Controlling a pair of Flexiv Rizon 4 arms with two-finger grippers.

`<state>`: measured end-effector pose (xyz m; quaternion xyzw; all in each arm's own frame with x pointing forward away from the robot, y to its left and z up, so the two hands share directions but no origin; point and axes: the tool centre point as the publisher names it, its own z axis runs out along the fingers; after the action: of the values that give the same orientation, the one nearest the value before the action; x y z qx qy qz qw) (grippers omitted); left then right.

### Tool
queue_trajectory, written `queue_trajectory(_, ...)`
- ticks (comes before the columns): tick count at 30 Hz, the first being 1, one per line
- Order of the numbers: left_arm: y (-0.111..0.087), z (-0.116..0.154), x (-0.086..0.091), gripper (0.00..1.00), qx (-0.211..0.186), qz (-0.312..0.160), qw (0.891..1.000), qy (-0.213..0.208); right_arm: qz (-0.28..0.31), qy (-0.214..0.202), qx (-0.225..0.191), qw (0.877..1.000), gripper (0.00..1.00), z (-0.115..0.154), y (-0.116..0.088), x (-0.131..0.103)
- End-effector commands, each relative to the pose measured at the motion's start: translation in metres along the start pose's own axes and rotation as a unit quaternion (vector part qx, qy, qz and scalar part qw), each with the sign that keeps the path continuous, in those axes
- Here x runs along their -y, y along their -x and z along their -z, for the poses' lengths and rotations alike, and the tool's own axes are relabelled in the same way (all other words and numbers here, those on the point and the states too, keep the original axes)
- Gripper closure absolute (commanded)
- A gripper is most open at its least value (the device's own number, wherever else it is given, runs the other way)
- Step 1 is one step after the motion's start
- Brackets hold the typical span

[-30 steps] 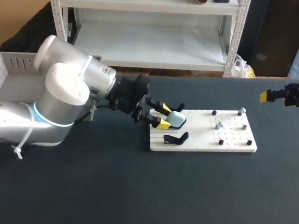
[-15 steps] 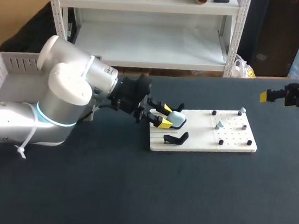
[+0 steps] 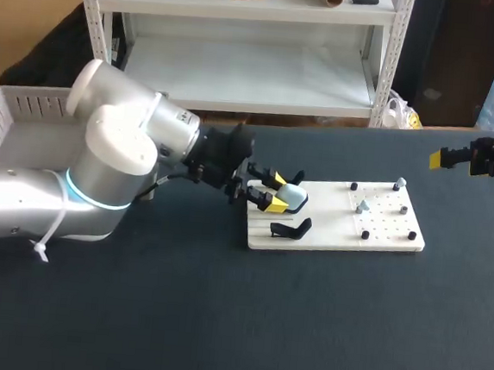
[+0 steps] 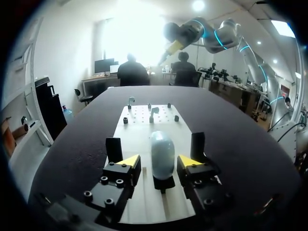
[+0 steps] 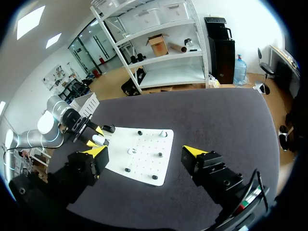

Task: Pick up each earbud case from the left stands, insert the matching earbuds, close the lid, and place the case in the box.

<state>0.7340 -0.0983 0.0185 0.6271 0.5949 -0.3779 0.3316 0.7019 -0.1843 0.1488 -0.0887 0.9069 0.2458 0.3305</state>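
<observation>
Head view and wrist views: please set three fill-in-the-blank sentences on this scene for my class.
1. The fingers of the left gripper stand on either side of the pale blue ___.
2. It sits on a black stand on the ___ board.
3. The right gripper is ___, with nothing between its fingers.
Missing words: earbud case; white; open.
</observation>
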Motion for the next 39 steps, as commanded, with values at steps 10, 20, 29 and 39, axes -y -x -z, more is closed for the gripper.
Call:
queue_trajectory(10,-0.001,-0.004,-0.002,0.55,-0.006,-0.004,1.0,0.004,0.0,0.0,0.0,1.0,0.0,0.0,0.0,0.0)
queue_trajectory(20,0.001,-0.004,-0.001,0.91,-0.006,-0.008,1.0,0.007,0.0,0.0,0.0,1.0,0.0,0.0,0.0,0.0)
queue_trajectory(29,0.004,0.008,0.002,1.0,0.003,-0.009,1.0,0.009,0.0,0.0,0.0,1.0,0.0,0.0,0.0,0.0)
queue_trajectory(39,0.04,0.032,0.023,1.0,0.057,-0.028,0.998,0.013,0.0,0.0,0.0,1.0,0.0,0.0,0.0,0.0)
